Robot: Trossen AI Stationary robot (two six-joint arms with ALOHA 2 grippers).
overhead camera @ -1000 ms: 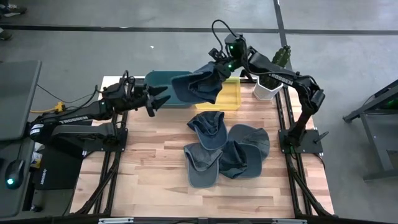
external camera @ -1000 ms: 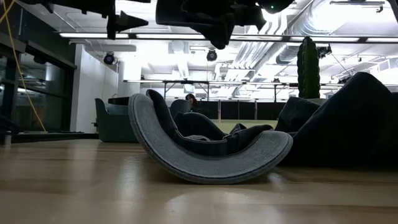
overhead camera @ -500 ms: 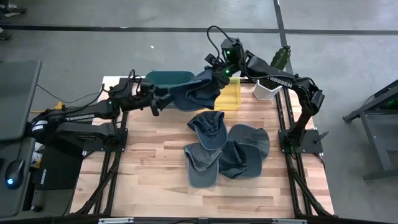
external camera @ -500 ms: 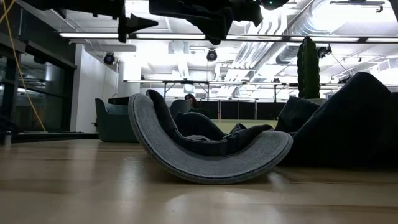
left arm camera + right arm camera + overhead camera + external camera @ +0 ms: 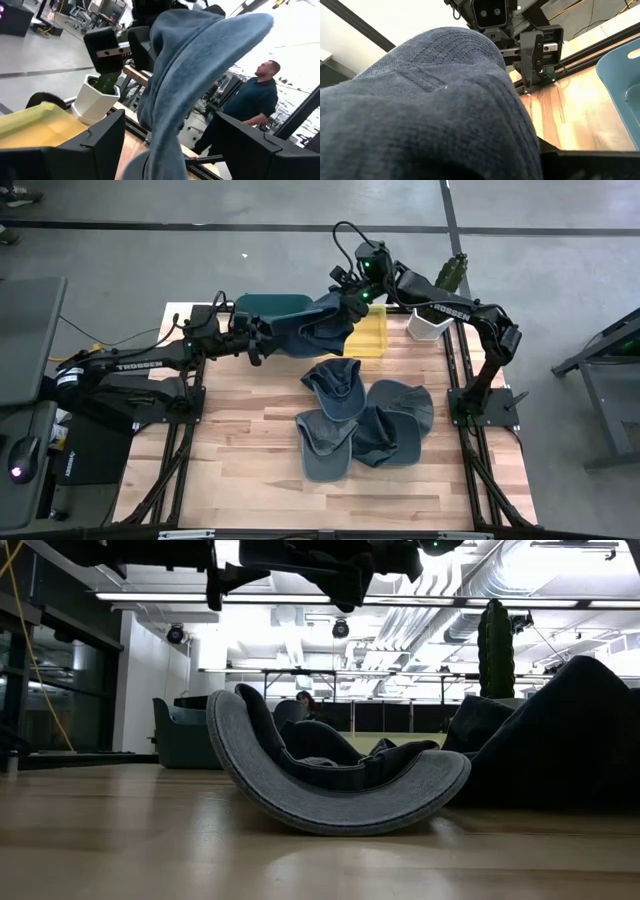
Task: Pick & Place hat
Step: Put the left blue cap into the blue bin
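While it hangs in the air above the far edge of the wooden table (image 5: 240, 440), the dark blue hat (image 5: 312, 328) is clamped in the right gripper (image 5: 345, 298), which grips its upper end so the cloth droops down and to the left of the yellow bin (image 5: 368, 332). The left gripper (image 5: 262, 342) sits just left of the yellow bin, at the hat's lower edge, with its two fingers spread apart on either side of the hanging fabric; the left wrist view shows the cloth running down between the dark fingers (image 5: 95, 145), not yet pinched. Behind the hat, further left of the yellow bin, lies a dark green bin (image 5: 262, 306). Right of the yellow bin stands a white pot (image 5: 430, 325) holding a green cactus (image 5: 452, 275). Nearer than the yellow bin, a heap of other caps (image 5: 362, 418) rests on the table. In the left wrist view a person (image 5: 250, 97) stands in the room beyond.
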